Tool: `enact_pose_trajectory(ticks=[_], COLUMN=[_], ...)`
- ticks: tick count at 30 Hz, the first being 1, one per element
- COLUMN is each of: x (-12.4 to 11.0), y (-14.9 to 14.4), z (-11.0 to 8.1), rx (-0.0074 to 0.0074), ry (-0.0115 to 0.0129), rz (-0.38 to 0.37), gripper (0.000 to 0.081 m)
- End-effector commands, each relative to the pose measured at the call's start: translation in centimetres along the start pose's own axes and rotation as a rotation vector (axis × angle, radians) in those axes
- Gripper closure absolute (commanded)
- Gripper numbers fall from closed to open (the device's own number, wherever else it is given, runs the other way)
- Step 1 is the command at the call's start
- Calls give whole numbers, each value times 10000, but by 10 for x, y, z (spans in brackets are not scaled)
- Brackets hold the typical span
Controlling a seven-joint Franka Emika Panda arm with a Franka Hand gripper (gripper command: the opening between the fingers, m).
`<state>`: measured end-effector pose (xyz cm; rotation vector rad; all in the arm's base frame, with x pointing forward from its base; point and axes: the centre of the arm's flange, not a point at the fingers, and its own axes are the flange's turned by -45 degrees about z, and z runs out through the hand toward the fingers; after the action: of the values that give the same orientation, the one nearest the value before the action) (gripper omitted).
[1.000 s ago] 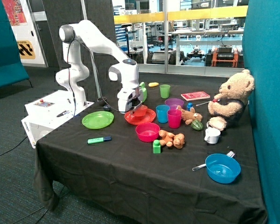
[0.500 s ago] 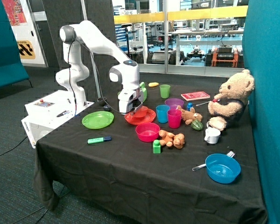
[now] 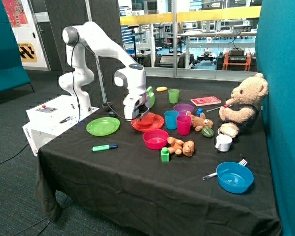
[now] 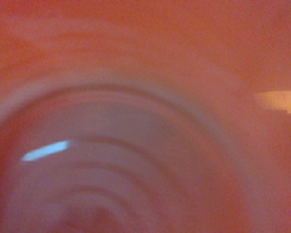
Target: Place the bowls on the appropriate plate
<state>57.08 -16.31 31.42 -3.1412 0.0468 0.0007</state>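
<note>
My gripper [image 3: 141,116] sits directly over the orange-red bowl [image 3: 147,117] on the red plate [image 3: 156,125]; finger state undeterminable.

Glossy plastic orange-red bowl [image 3: 147,118] on the red plate.

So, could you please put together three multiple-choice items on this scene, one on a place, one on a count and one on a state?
1. Where is the gripper?
A. over the green plate
B. at the orange-red bowl on the red plate
C. beside the blue bowl

2. How many green, blue or pink cups stand upright on the table?
A. three
B. one
C. six

3. What does the green plate carry?
A. a bowl
B. a marker
C. nothing

Answers:
1 B, it sits at the orange-red bowl on the red plate.
2 A, a green cup, a blue cup and a pink cup.
3 C, its surface is bare.
</note>
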Motion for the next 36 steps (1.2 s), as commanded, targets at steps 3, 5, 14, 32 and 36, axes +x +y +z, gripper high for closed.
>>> enact_pose_trajectory(ticks=[3,5,14,32,36], x=[-6,-7,-9,-44,-56], y=[1,0,-3,-41,-50], z=[-3,-3,-5,-34,-36], rx=[0,0,0,-1,-1], ry=[5,5,5,5,5], rz=[-31,-52,-169,-1544,-1733], gripper=[175,162,154,273,278])
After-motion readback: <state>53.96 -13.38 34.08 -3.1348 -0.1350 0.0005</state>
